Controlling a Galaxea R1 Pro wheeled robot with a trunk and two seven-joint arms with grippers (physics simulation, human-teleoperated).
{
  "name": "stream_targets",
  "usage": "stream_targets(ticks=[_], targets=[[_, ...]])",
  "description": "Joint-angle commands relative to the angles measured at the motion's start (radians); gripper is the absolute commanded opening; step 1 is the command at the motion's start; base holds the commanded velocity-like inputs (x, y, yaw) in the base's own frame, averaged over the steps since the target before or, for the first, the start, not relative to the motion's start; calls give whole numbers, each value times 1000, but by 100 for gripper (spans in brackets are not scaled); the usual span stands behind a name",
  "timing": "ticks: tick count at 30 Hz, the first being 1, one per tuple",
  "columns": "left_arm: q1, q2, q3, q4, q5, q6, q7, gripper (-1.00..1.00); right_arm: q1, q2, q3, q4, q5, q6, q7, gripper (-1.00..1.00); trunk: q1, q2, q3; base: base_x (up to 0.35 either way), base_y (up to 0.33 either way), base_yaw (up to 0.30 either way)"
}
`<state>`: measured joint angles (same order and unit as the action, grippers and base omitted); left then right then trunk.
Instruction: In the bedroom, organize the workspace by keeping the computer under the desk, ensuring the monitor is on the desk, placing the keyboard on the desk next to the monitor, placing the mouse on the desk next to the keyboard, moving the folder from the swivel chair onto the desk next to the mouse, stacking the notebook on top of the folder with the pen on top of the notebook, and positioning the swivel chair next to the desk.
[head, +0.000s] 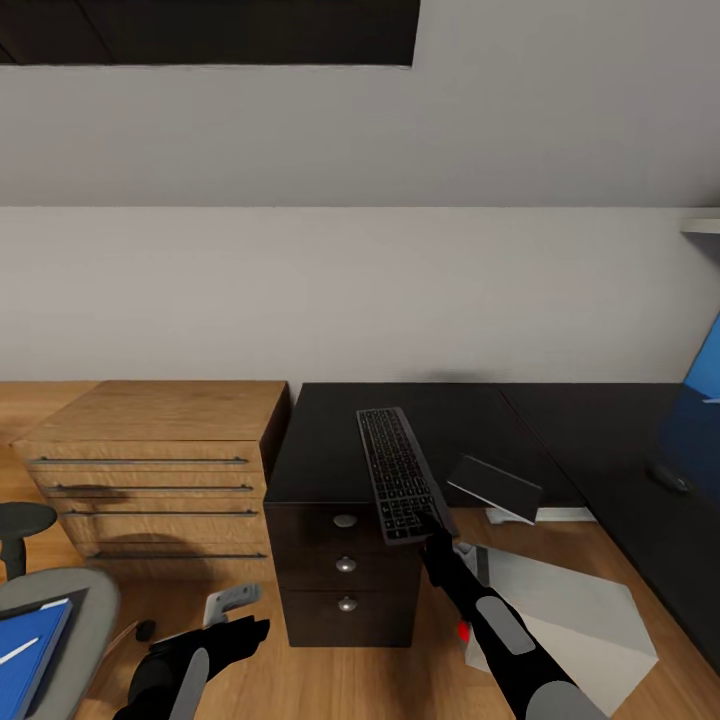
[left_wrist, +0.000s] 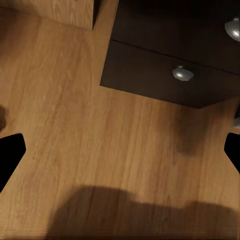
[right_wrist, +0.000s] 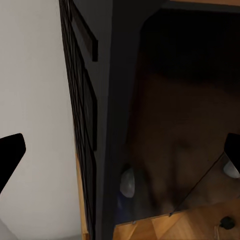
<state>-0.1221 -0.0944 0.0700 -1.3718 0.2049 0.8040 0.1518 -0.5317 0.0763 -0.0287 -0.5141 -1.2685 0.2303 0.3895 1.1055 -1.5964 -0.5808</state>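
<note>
The keyboard (head: 397, 470) lies lengthwise over the top of a dark drawer unit, its near end sticking out past the front edge. My right gripper (head: 432, 528) is at that near end. In the right wrist view the keyboard (right_wrist: 82, 100) shows edge-on between the widely spread fingertips (right_wrist: 11, 155), so the gripper (right_wrist: 120, 155) is open. The black-topped desk (head: 600, 430) runs along the right, with a small dark lump (head: 668, 477), perhaps the mouse, on it. The light grey computer (head: 570, 610) lies on the floor beside it. The swivel chair (head: 85, 600) at lower left carries the blue folder (head: 30, 655) and the white pen (head: 18, 652). My left gripper (head: 232, 622) hangs open above the floor.
The dark three-drawer unit (head: 320, 450) stands straight ahead, its knobs also in the left wrist view (left_wrist: 182, 73). A light-wood drawer chest (head: 150, 430) stands to its left. A dark flat slab (head: 495, 487) with a pale edge sits at the unit's right side. A small black object (head: 145, 630) lies on the floor.
</note>
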Motion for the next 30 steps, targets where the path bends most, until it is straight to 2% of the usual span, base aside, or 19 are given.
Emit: stream_targets(ticks=[1, 12, 13, 18, 26, 30], targets=[[-1, -1, 0, 2, 10, 4, 8, 100, -1, 0, -3, 0, -9, 8, 2, 100, 0, -1, -1, 9, 7, 0], [-1, -1, -1, 9, 10, 4, 10, 100, -1, -1, 0, 0, -8, 9, 2, 100, 0, -1, -1, 2, 2, 0], [-1, -1, 0, 8, 10, 4, 10, 100, -1, -1, 4, -1, -7, 9, 2, -100, 0, -1, -1, 0, 0, 0], [-1, -1, -1, 10, 11, 4, 10, 100, -1, -1, 27, -1, -6, 8, 4, -100, 0, -1, -1, 0, 0, 0], [-1, -2, -8, 23, 10, 4, 12, 100, -1, -1, 33, -1, -6, 7, 5, -100, 0, -1, -1, 0, 0, 0], [-1, -2, -15, 31, 9, 3, 14, 100, -1, 0, 34, -3, -6, 6, 7, -100, -15, 27, 12, 0, 0, 0]])
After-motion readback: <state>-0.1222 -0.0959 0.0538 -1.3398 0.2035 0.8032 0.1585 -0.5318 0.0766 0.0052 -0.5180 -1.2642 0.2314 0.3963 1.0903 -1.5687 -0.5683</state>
